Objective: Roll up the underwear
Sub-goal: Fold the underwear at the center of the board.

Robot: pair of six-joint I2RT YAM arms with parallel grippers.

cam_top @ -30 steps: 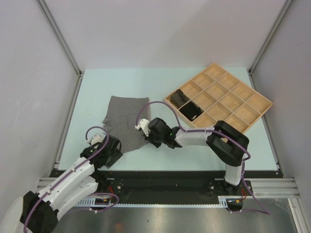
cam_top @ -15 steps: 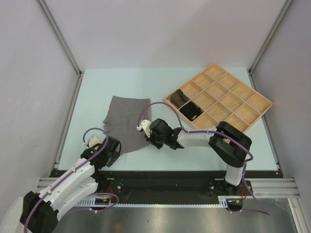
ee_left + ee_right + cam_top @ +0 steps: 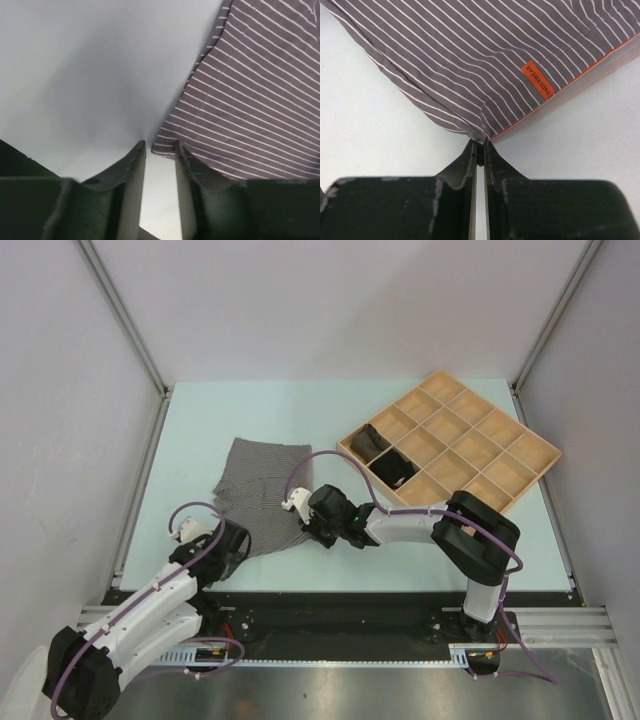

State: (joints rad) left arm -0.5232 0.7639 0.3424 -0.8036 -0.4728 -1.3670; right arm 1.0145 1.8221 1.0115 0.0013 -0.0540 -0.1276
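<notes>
Two near corners of the grey briefs (image 3: 256,494) serve as the grip points, judged to keep the cloth spread flat on the table (image 3: 200,430) so that a roll can start from the near edge. The right gripper (image 3: 479,146) is clamped on the right corner, beside the orange edge, and the cloth fans away from its tips. The left gripper (image 3: 160,149) stands narrowly parted. The left corner lies at the mouth of the gap, against one fingertip (image 3: 179,150), not yet pinched. Two dark briefs (image 3: 368,441) sit bundled in adjacent compartments of the tray (image 3: 548,453).
</notes>
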